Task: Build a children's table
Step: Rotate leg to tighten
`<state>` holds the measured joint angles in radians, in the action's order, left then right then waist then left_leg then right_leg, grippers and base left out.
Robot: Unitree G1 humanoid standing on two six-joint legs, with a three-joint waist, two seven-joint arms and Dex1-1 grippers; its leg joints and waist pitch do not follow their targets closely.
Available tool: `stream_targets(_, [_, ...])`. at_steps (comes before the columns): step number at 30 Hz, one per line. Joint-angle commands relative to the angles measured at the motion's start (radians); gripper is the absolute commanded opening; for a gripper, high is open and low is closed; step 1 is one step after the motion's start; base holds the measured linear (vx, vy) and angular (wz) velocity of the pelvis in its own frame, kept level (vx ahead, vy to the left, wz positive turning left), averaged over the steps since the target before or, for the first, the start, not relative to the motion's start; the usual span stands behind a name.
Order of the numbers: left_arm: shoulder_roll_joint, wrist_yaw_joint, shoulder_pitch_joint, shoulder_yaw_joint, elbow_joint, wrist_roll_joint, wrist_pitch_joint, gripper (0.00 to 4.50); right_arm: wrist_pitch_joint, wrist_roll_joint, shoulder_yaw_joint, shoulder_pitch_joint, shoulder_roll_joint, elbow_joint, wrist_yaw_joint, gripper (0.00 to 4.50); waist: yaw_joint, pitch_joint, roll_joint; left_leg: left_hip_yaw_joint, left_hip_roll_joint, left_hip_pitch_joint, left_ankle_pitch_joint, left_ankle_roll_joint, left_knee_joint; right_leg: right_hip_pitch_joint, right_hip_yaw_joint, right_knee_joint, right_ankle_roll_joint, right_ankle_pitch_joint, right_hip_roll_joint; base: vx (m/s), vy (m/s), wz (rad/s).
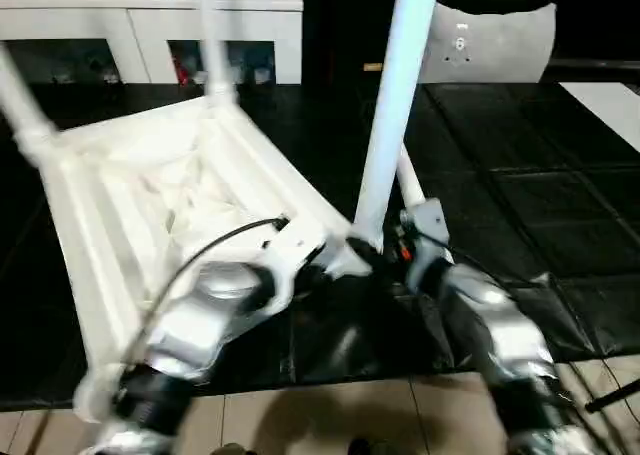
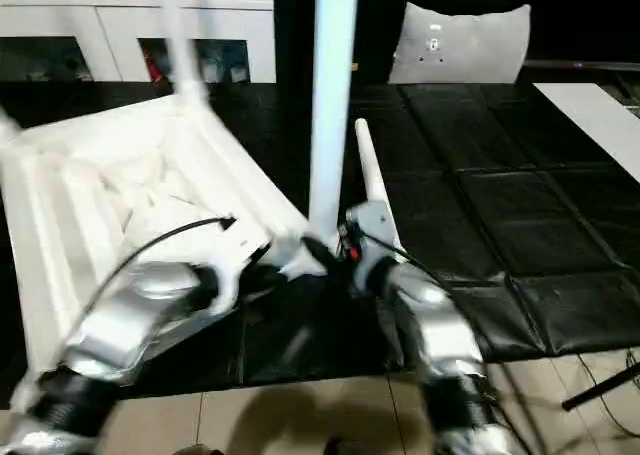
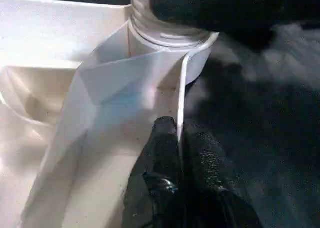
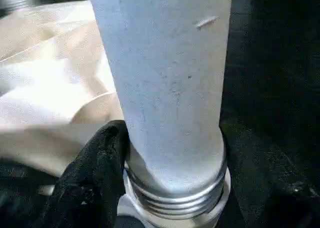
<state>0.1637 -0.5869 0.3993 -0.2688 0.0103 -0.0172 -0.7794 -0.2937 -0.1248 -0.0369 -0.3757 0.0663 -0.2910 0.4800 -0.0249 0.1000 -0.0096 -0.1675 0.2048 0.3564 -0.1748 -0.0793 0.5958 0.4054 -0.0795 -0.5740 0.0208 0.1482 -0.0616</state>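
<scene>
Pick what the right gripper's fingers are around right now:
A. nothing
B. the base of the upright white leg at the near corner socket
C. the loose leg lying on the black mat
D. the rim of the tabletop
B: the right gripper has a black finger on each side of the upright leg, just above its threaded end at the corner socket.

Indoor room, white cabinets [image 1: 150,30], black table mat [image 1: 540,185]

Bright overhead light glares off the white table [image 1: 150,195]; forearms [image 1: 200,325] blur at six o'clock.
</scene>
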Motion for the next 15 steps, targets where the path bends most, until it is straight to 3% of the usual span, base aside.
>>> stream_targets(1, [-0.103, 0.129, 0.079, 0.061, -0.026, 0.013, 0.027, 0.00, -0.042, -0.014, -0.036, 0.000, -0.088, -0.062, -0.063, 2.61, 0.002, -0.067, 0.005, 0.015, 0.005, -0.011, -0.361, 0.017, -0.072, -0.036, 0.021, 0.105, 0.063, 0.592, -0.065, 0.000, 0.000, 0.00])
stream_targets(3, [-0.115, 0.148, 0.085, 0.062, -0.029, 0.003, 0.012, 0.00, -0.039, -0.014, -0.023, -0.007, -0.105, -0.072, -0.092, 2.61, -0.001, -0.071, 0.005, 0.015, 0.006, -0.011, -0.348, 0.022, -0.073, -0.037, 0.022, 0.102, 0.069, 0.559, -0.066, 0.000, 0.000, 0.00])
stream_targets(5, [-0.103, 0.145, 0.086, 0.053, -0.038, -0.007, -0.004, 0.00, -0.023, 0.001, -0.026, -0.009, -0.109, -0.076, -0.095, 2.61, -0.007, -0.075, 0.007, 0.011, 0.011, -0.005, -0.307, 0.031, -0.075, -0.039, 0.034, 0.087, 0.098, 0.455, -0.066, 0.000, 0.000, 0.00])
stream_targets(8, [-0.079, 0.128, 0.083, 0.044, -0.043, -0.013, -0.007, 0.00, -0.025, -0.011, -0.015, -0.006, -0.111, -0.079, -0.092, 3.31, -0.013, -0.078, 0.007, 0.007, 0.011, -0.003, -0.268, 0.039, -0.074, -0.042, 0.041, 0.077, 0.129, 0.383, -0.066, 0.000, 0.000, 0.00])
stream_targets(11, [-0.054, 0.118, 0.078, 0.035, -0.044, -0.020, 0.000, 0.00, -0.029, -0.015, -0.008, -0.002, -0.108, -0.076, -0.090, 3.52, -0.015, -0.083, 0.007, 0.005, 0.010, 0.007, -0.205, 0.046, -0.074, -0.053, 0.043, 0.065, 0.150, 0.314, -0.066, 0.000, 0.000, 0.00])
stream_targets(14, [-0.046, 0.109, 0.075, 0.032, -0.047, -0.017, -0.001, 0.00, -0.030, -0.019, -0.004, 0.001, -0.103, -0.067, -0.083, 3.77, -0.017, -0.091, 0.009, 0.005, 0.014, 0.012, -0.125, 0.056, -0.071, -0.056, 0.046, 0.047, 0.187, 0.185, -0.063, 0.000, 0.000, 0.00])
stream_targets(15, [-0.021, 0.081, 0.070, 0.022, -0.048, -0.012, 0.011, 0.00, -0.036, -0.033, -0.004, 0.005, -0.082, -0.043, -0.051, 3.85, -0.017, -0.086, 0.014, 0.003, 0.014, 0.010, -0.133, 0.063, -0.072, -0.054, 0.044, 0.053, 0.192, 0.192, -0.063, 0.000, 0.000, 0.00])
